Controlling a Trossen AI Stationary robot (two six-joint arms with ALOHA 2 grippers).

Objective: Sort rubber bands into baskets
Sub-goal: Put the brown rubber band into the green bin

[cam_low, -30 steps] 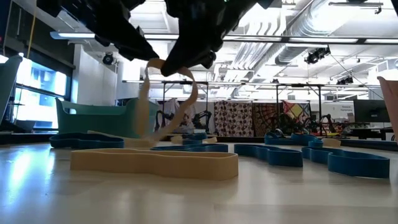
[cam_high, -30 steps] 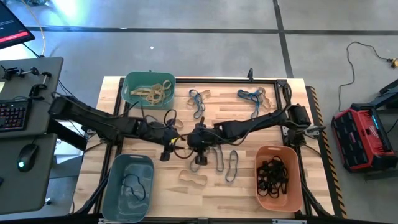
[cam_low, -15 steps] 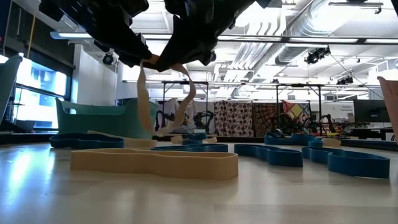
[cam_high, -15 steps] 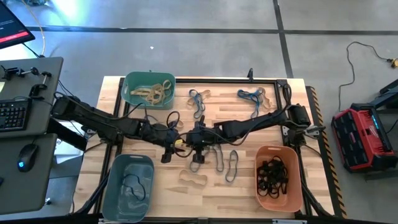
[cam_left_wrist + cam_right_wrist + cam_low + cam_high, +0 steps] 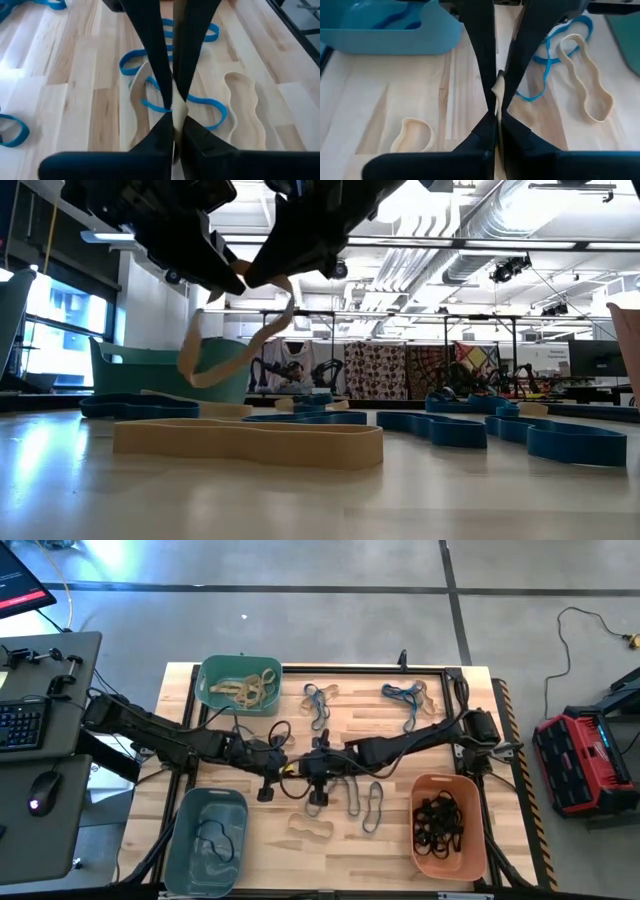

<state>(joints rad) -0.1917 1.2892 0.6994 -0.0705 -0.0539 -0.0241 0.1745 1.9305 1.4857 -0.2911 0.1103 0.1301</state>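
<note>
Since the earlier frame, the left end effector [image 5: 281, 768] has clamped shut on the tan rubber band [image 5: 235, 345] that the closed right end effector [image 5: 303, 768] grips above mid-counter [image 5: 480, 700]. The teal basket [image 5: 208, 673] contains tan bands. The grey-blue basket [image 5: 188, 806] and the orange basket [image 5: 474, 840] contain dark bands.

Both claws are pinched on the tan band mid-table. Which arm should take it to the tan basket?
Left. Both the left claw and right claw are shut on the tan band, but the teal-green basket holding tan bands sits on the left arm's side; the right arm would have to reach across.
</note>
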